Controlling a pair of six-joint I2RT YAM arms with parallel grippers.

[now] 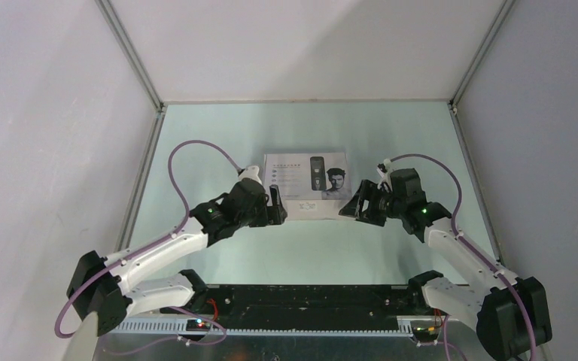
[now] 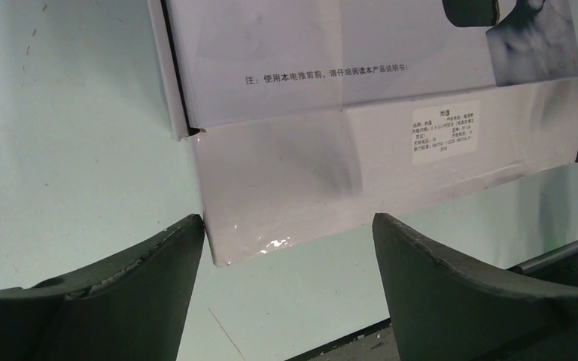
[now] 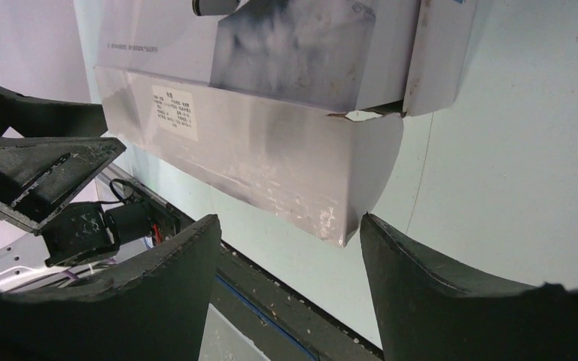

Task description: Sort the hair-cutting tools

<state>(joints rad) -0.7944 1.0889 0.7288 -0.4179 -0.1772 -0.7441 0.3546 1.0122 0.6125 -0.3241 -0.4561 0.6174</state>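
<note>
No tools visible; I judge them inside the closed box (image 1: 306, 184) on the table (image 1: 308, 128). My left fingers (image 2: 143, 263) and right fingers (image 3: 421, 263) gape at its near corners; uneven pinching could skid it.

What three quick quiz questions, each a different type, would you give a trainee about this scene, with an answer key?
1. True or false: the white box has its lid closed.
2. The left gripper is: A open; B shut on the box; C out of view.
3. Fill in: the box lies ___ the left gripper and the right gripper.
Key: 1 true; 2 A; 3 between.
</note>
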